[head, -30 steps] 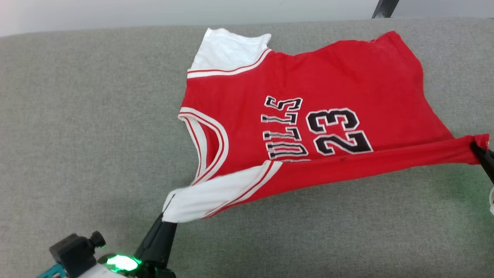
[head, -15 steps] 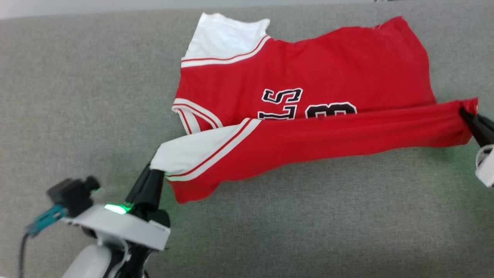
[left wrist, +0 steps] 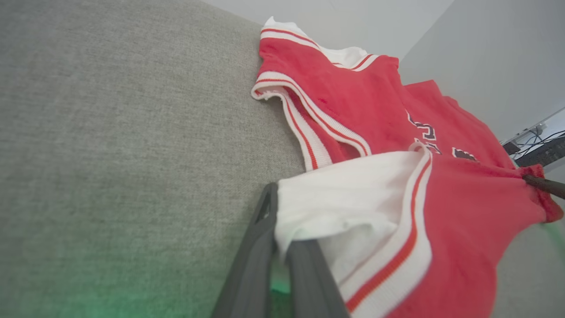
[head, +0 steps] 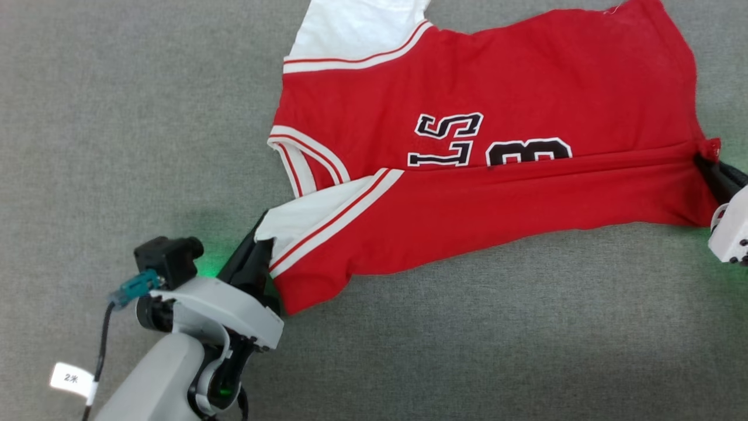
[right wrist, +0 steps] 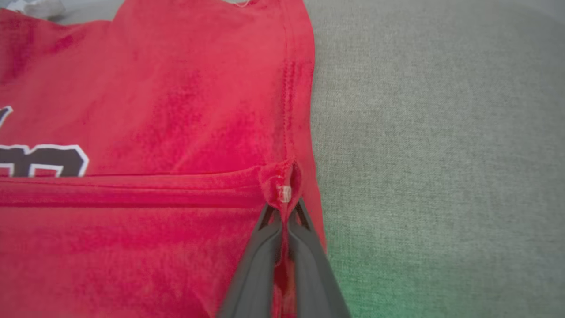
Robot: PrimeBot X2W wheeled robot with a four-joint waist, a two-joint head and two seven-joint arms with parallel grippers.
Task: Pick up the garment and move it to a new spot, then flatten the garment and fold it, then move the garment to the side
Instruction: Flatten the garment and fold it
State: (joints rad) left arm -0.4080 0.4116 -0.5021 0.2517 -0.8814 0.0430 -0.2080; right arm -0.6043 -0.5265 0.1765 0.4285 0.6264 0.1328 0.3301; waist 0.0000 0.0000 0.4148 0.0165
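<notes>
The garment [head: 497, 76] is a red T-shirt with white sleeve ends and black lettering, spread on grey cloth. Its near edge is lifted and folded over the lower half of the lettering. My left gripper [head: 261, 234] is shut on the near white sleeve end [left wrist: 335, 194]. My right gripper [head: 703, 161] is shut on the red hem corner [right wrist: 282, 176] at the right. The fabric stretches between the two grips. The far white sleeve [head: 356, 26] lies flat at the top of the head view.
A grey woven surface [head: 117, 117] extends all around the shirt. A pale wall [left wrist: 353, 17] and dark cables [left wrist: 543, 148] show beyond the surface's far edge in the left wrist view.
Both grippers have carried the near edge of the shirt away from me, covering more of the lettering. The head camera has tilted down, so the surface's far edge has left the picture.
</notes>
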